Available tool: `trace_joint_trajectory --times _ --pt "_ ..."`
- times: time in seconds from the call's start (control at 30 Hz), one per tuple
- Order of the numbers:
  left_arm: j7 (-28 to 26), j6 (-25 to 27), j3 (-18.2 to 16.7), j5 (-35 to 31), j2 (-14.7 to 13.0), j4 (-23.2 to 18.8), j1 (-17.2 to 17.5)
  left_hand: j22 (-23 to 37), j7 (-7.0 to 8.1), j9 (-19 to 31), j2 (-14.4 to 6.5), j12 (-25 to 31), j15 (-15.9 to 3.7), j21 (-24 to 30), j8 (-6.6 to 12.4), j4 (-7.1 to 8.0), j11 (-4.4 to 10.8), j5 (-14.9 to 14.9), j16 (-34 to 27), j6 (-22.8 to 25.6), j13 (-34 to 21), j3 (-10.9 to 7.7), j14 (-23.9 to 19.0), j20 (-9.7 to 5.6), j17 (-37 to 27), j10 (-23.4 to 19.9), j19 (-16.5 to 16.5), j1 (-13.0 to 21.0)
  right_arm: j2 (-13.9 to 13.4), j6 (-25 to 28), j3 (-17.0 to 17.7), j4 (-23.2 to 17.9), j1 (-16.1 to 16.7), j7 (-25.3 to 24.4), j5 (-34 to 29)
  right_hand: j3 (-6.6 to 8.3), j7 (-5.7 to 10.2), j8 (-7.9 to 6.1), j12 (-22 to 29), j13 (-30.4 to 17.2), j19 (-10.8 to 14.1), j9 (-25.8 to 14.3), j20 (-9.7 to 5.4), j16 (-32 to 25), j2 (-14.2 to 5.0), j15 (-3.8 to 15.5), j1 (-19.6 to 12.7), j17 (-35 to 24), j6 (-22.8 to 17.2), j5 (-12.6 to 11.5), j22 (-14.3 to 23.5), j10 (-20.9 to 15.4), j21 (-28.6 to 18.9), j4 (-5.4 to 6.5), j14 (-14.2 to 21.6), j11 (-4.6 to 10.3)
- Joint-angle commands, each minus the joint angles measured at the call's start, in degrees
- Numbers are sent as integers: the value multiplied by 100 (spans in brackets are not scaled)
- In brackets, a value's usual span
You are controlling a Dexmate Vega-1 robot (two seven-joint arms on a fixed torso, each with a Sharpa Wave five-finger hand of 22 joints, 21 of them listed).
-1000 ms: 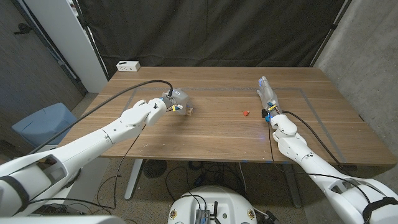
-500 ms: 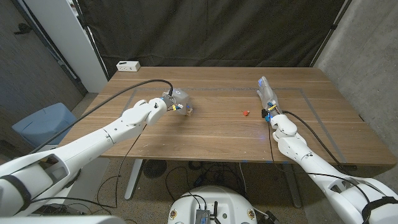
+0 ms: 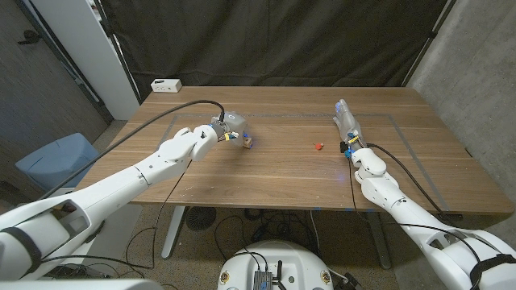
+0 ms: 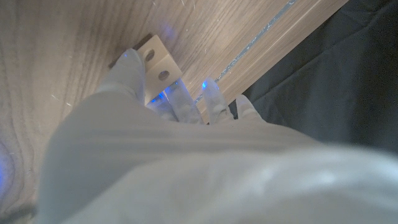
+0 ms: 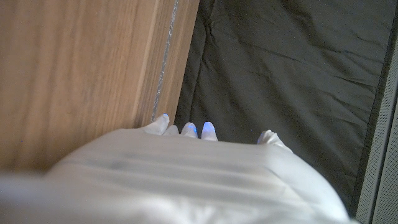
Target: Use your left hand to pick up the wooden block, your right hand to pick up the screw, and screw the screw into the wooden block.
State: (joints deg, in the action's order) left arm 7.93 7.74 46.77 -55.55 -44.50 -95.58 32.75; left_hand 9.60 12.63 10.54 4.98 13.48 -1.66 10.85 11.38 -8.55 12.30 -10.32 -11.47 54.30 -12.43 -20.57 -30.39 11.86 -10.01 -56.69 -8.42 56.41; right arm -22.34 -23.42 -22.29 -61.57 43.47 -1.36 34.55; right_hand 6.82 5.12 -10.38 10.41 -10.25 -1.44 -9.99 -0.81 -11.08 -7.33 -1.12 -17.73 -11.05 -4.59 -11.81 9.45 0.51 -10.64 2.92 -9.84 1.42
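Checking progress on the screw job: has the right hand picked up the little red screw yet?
No. In the head view the screw lies on the table, apart from the right hand.

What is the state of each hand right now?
Left hand: fingers closed around the wooden block.
Right hand: open, holding nothing.

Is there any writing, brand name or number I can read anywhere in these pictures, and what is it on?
None can be read.
The white box at the table's far left corner has dark marks on its face, too small to read.
The wooden block shows two holes, no lettering.
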Motion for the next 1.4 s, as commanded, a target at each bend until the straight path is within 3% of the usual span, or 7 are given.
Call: trace_joint_trajectory --times 0.03,0.27,0.77,0.9,0.97,1.07,1.4 --pt "-81 271 -155 257 88 -136 86 17 5 22 -51 -27 13 -7 -12 10 6 -12 20 34 -37 33 -47 34 -8 -38 -42 25 -157 132 -39 -191 11 -33 -119 5 20 -25 55 -33 3 -20 43 -44 17 -27 46 -17 13 3 19 -2 -15 -25 -20 6" --pt "-116 537 -325 722 252 -137 163 18 5 23 -63 -44 26 -9 -23 20 5 -12 16 28 -37 50 -67 36 -10 -34 -48 18 -278 235 -68 -324 40 -22 -183 8 18 -22 46 -33 1 -20 44 -34 16 -23 50 -17 21 3 19 20 -14 -27 -46 8" --pt "-397 776 -326 1250 436 -20 81 18 2 25 -81 -47 24 -12 -41 35 6 -9 22 -6 -77 99 -87 36 -11 -56 -59 1 -796 656 -161 -954 222 -263 -605 63 -16 -69 77 -34 30 -22 5 -32 -2 37 -35 3 -132 2 17 -60 -21 -107 -33 4" --pt "-490 791 -344 1447 488 28 61 19 1 25 -89 -55 19 -10 -41 42 6 -8 16 -5 -76 109 -105 36 -12 -51 -65 -11 -940 769 -156 -1159 291 -325 -689 84 26 -71 86 -35 47 -22 4 -34 3 48 -81 9 -149 6 15 -90 -24 -148 -22 6" --pt "-542 825 -387 1603 540 47 73 19 1 25 -90 -56 16 -8 -41 41 8 -8 16 -4 -77 113 -107 34 -12 -51 -72 -11 -1111 934 -159 -1406 363 -418 -809 124 160 -133 94 -39 51 -25 2 -29 40 50 -193 21 -354 19 13 -129 -17 -258 -20 17" --pt "-667 794 -412 1764 561 80 77 20 0 25 -93 -63 11 0 -48 38 10 -7 23 -24 -80 123 -95 33 -12 -46 -98 -7 -1257 1094 -152 -1625 431 -477 -887 129 229 -141 106 -42 67 -28 9 -29 72 61 -231 24 -405 24 12 -169 -21 -303 -15 31" --pt "-916 551 -524 2444 595 231 93 20 0 26 -113 -76 -34 0 -51 33 11 -5 16 -40 -82 141 -123 34 -13 -39 -123 7 -1752 1612 -168 -2210 566 -541 -1192 142 342 -159 107 -51 98 -34 8 -33 154 90 -339 29 -525 29 10 -195 -22 -425 4 50"
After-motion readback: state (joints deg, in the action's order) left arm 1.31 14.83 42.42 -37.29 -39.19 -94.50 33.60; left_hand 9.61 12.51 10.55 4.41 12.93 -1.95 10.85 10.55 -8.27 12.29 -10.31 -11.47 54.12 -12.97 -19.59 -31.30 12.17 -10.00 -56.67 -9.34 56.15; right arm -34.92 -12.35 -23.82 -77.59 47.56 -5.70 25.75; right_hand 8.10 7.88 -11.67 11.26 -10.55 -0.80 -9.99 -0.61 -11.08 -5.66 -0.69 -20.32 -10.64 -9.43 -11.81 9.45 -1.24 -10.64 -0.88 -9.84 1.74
